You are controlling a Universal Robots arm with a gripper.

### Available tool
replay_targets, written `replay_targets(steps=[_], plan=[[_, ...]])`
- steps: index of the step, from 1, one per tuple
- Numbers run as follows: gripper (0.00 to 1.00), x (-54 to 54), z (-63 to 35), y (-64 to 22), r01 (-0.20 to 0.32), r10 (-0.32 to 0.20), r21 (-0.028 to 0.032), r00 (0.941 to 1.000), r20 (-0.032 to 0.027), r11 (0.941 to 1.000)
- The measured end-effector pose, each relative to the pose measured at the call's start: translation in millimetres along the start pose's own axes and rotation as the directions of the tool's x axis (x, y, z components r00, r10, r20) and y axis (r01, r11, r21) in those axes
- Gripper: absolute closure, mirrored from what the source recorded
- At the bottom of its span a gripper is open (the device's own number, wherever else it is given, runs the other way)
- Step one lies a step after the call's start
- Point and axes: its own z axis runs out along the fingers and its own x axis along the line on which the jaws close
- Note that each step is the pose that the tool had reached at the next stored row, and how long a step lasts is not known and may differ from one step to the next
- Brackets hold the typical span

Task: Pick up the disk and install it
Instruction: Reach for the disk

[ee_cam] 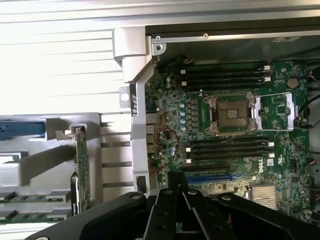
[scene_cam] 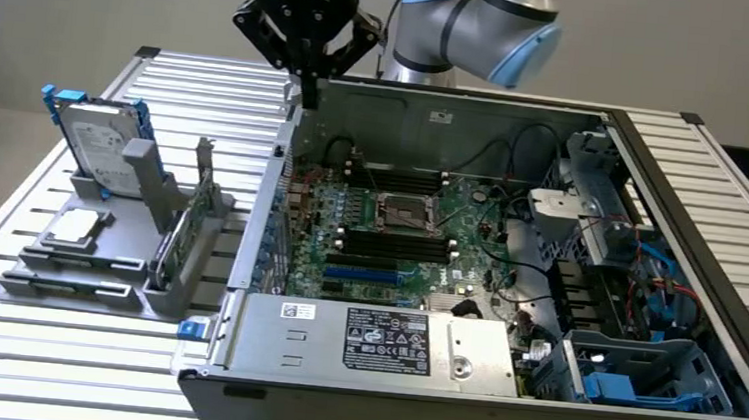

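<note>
Now, case: open computer case (scene_cam: 491, 97) on a slatted table (scene_cam: 16, 342), motherboard (scene_cam: 387, 231) exposed.
Rack: grey holder rack (scene_cam: 75, 287) outside the case, on the exterior view's left.
Disk: the disk (scene_cam: 96, 143) stands on edge in the rack's far slot, long axis near upright, blue rails along its edges, nothing touching it.
Gripper: gripper (scene_cam: 311, 87) hangs over the case's far corner on the rack side, jaws clenched on nothing.
Key relation: disk lies to the exterior view's left of the jaws, lower down, well apart.
Writing: "ROBOTIQ" on the gripper body; what looks like "DELL" on the motherboard in the wrist view; power supply (scene_cam: 378, 341) label too small to read.
</note>
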Motion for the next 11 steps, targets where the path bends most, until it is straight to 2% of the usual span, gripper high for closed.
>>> replay_targets(steps=[11], plan=[[0.89, 50.2, -0.6, 9.3, 0.000, 0.000, 0.0000, 1.0000, 0.0000, 1.0000]])
